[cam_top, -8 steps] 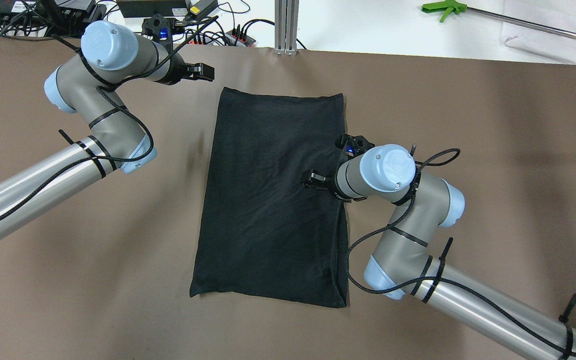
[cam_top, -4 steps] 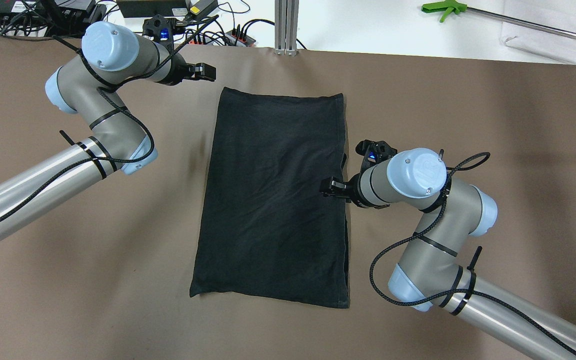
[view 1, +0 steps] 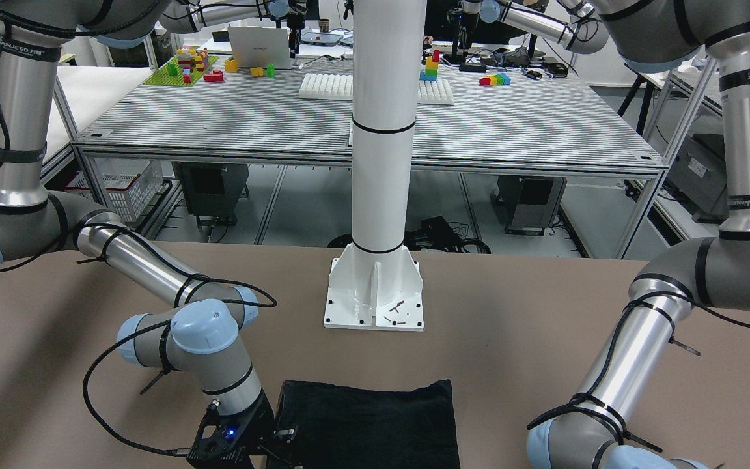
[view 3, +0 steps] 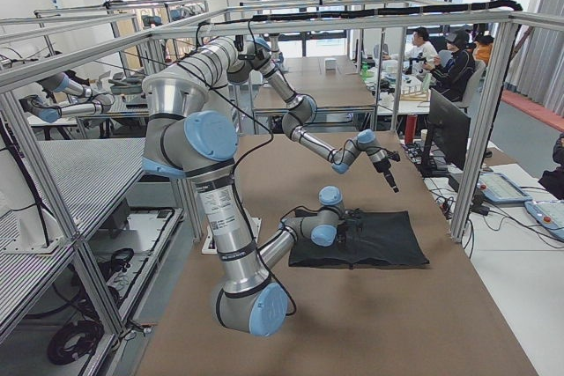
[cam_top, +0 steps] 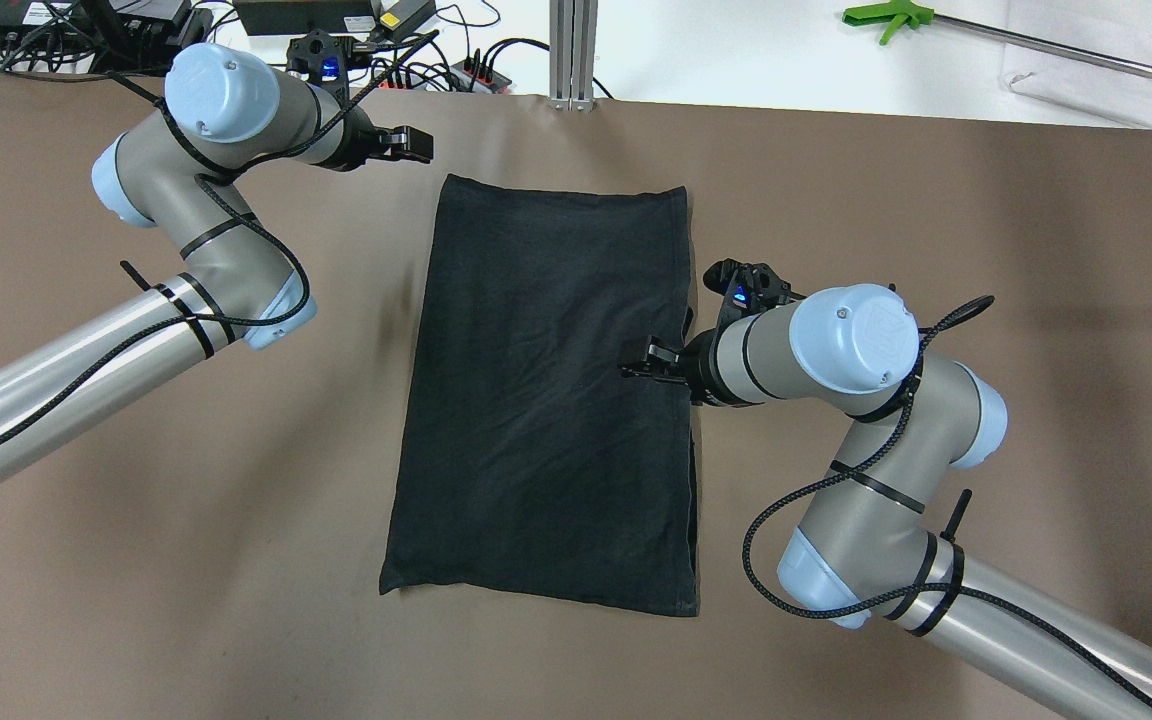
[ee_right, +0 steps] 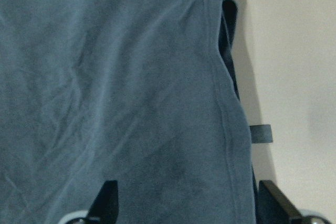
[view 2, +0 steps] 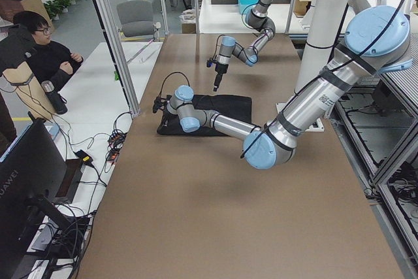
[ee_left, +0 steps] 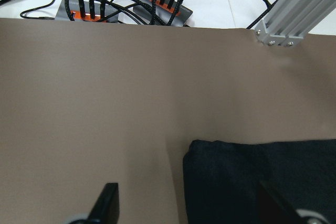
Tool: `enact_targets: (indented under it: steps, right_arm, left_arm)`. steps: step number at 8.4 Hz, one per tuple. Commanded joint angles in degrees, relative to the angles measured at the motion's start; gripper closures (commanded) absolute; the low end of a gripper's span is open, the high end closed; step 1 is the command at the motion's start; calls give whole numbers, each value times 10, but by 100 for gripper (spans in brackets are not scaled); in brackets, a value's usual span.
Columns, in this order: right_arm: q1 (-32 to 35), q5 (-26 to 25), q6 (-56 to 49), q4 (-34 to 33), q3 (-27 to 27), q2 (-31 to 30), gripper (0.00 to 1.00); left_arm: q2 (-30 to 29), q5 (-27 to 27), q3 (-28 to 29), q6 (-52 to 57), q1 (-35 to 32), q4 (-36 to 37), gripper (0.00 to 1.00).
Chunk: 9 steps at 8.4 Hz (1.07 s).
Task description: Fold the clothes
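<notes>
The clothes [cam_top: 546, 400] are one plain black piece, lying flat as a folded rectangle in the middle of the brown table; its near end shows in the front view [view 1: 375, 423]. My right gripper [cam_top: 641, 362] hovers over the cloth's right edge, about halfway along it. The right wrist view shows both fingers [ee_right: 106, 199] spread wide above the fabric and its hem [ee_right: 223, 103], holding nothing. My left gripper [cam_top: 416, 145] is off the cloth, just beyond its far left corner [ee_left: 210, 156]. It is open and empty, with its fingers [ee_left: 107, 204] well apart.
The white pole's base plate [view 1: 375, 299] stands on the table at the cloth's near side. Power strips and cables [cam_top: 436, 65] and an aluminium post [cam_top: 573, 50] line the far edge. A person [view 2: 36, 50] sits past the table's end.
My right arm swung its wrist and elbow rightward, pulling the gripper back toward the cloth's right edge, then edged slightly inward over it. The left arm hardly moved. The cloth lies as before.
</notes>
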Motion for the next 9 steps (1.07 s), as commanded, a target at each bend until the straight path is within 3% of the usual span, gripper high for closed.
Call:
enact_targets:
  steps: [1,2,3,4,5,9]
  right_arm:
    - [-5,-21,13,42,0,-4,6]
    - [-28,-26,13,43,-2,-6,6]
    - [-56,-64,14,58,-13,-12,6]
    - [-87,-94,25,110,-18,-40,6]
    - [-93,-94,47,144,-18,-56,6]
    - [-108,-95,52,146,-17,-85,6]
  left_arm:
    - [0,0,-1,0,0,-2,7]
    - [1,6,-1,0,0,-2,7]
    - [1,8,0,0,1,-2,7]
    - [0,8,0,0,1,-2,7]
    - [-1,8,-1,0,1,-1,7]
    - [-4,13,-1,-1,1,0,7]
